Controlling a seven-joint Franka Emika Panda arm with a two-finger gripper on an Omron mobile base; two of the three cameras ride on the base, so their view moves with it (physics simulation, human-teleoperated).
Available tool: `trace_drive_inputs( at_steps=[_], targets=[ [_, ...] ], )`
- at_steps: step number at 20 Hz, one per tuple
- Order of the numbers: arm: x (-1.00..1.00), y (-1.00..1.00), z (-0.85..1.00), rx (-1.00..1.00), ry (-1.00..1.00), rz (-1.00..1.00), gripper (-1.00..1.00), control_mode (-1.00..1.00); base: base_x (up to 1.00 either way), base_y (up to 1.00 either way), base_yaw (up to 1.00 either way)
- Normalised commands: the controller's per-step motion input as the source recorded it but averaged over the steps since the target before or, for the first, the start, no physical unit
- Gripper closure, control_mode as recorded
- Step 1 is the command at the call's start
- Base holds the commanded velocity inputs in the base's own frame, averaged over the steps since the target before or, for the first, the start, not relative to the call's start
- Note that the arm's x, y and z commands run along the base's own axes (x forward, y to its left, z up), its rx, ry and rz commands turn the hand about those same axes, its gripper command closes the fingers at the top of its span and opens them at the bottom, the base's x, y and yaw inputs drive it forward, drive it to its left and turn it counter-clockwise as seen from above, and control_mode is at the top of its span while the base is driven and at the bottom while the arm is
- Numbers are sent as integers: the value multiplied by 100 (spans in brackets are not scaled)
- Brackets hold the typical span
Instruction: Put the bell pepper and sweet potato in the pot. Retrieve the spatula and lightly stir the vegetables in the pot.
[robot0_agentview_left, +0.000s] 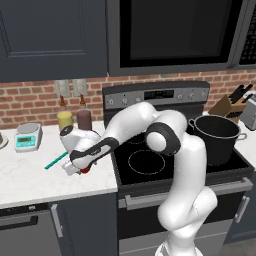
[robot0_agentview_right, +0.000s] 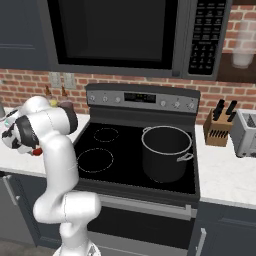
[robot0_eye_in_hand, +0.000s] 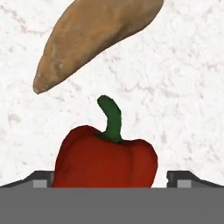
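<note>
The red bell pepper (robot0_eye_in_hand: 105, 159) with its green stem lies on the white marble counter (robot0_agentview_left: 30, 175), between my two finger tips in the hand view. My gripper (robot0_eye_in_hand: 112, 180) is open around it, with the jaws standing apart from its sides. Just beyond the pepper lies the brown sweet potato (robot0_eye_in_hand: 92, 39). In the left base view my gripper (robot0_agentview_left: 77, 169) hangs low over the counter left of the stove, and a bit of the pepper (robot0_agentview_left: 85, 170) shows under it. The teal spatula (robot0_agentview_left: 56, 161) lies just left of the hand. The dark pot (robot0_agentview_left: 218, 139) stands on the stove's right side.
A yellow canister (robot0_agentview_left: 64, 120), a maroon canister (robot0_agentview_left: 84, 119) and a kitchen scale (robot0_agentview_left: 27, 136) stand at the back of the counter. The black stove top (robot0_agentview_left: 145, 162) lies between the hand and the pot. A knife block (robot0_agentview_right: 218, 129) and a toaster (robot0_agentview_right: 245, 133) stand to the right.
</note>
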Motion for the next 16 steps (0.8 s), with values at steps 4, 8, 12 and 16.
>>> trace_drive_inputs(
  at_steps=[4,8,12,16],
  targets=[
    [0,-8,-25,8,0,0,100,-100,0,0,0],
    [0,-6,-3,13,0,0,100,-100,0,0,0],
    [-49,-18,47,12,-17,0,100,-100,0,0,0],
    [-94,-50,100,8,-37,0,100,-100,0,0,0]
  ],
)
